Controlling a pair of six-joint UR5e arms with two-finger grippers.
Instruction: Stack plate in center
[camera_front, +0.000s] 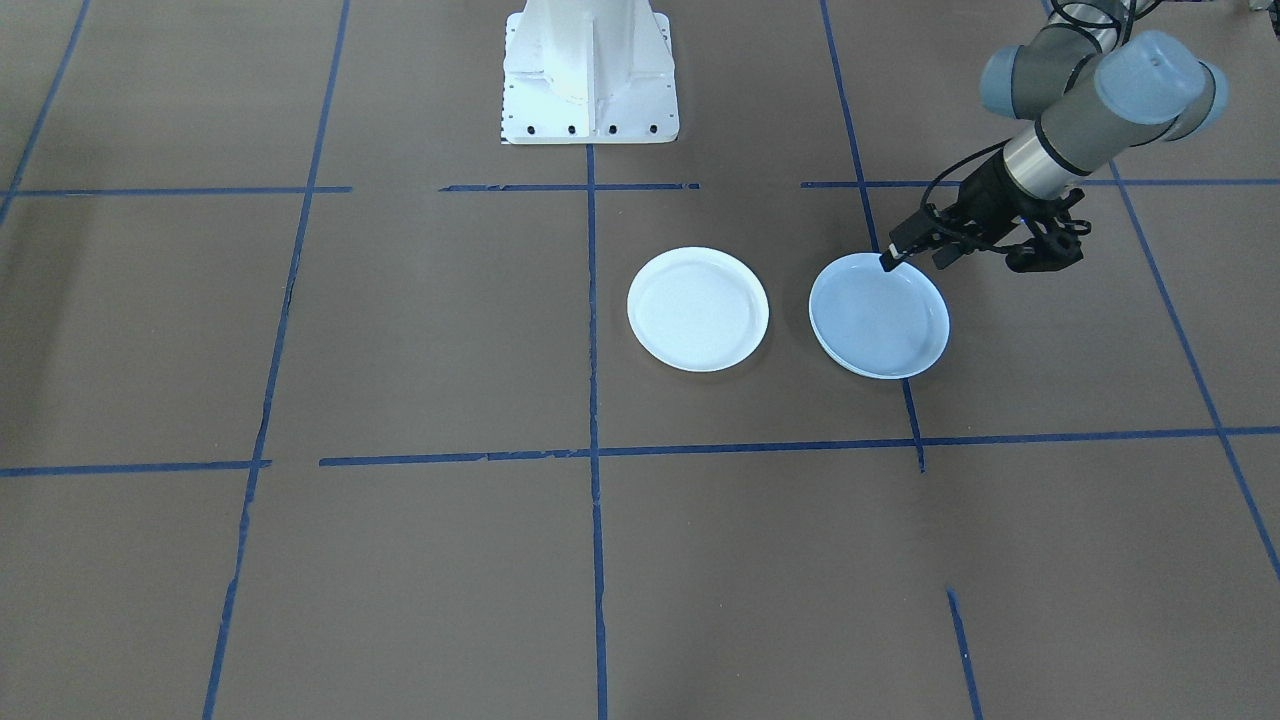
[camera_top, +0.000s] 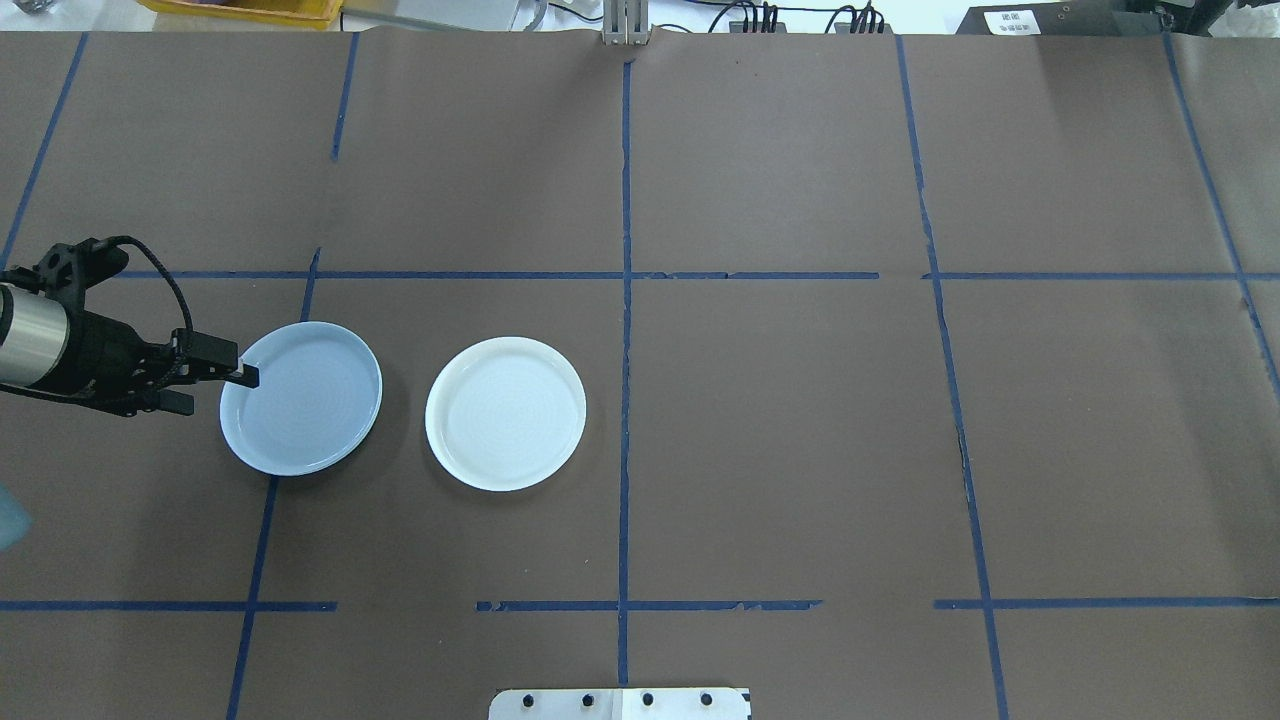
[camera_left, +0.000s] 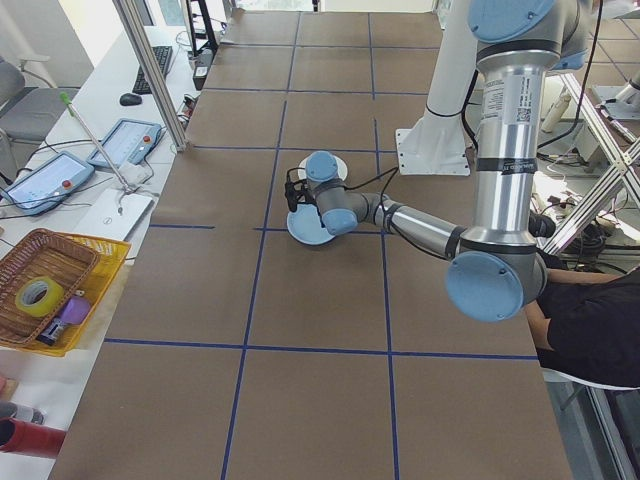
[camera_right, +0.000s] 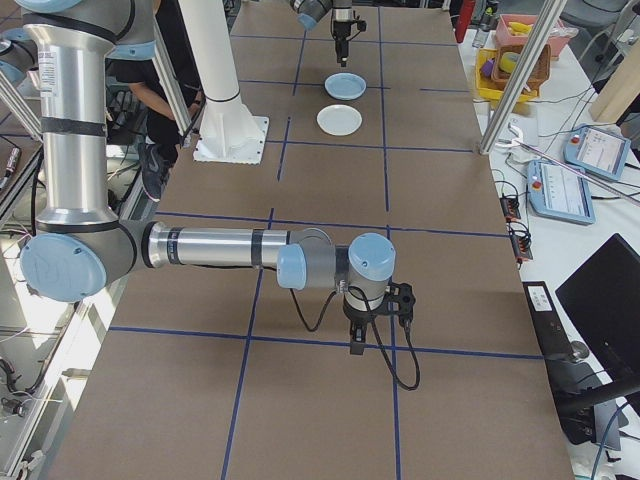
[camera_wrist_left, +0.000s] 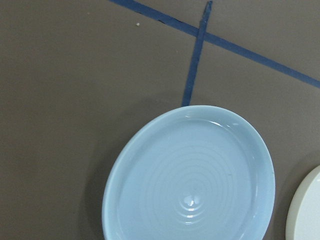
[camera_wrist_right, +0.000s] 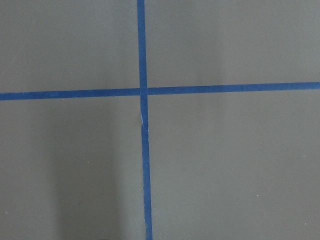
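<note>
A bluish plate (camera_top: 305, 400) with concentric rings (camera_wrist_left: 192, 180) lies flat on the brown table, left of a bright white plate (camera_top: 505, 412). My left gripper (camera_top: 213, 390) is open at the bluish plate's outer rim (camera_front: 880, 320). One fingertip (camera_top: 244, 378) is over the rim and the other is outside it. No other plate shows in any view. My right gripper (camera_right: 354, 345) hangs over a tape cross far from both plates, and I cannot tell whether it is open or shut.
Blue tape lines (camera_top: 625, 300) divide the table into squares. The robot's white base (camera_front: 590, 80) stands at the table's edge. Beside the table are a yellow tray with a basket (camera_left: 55, 290), tablets (camera_left: 125, 145) and a seated person (camera_left: 590, 320).
</note>
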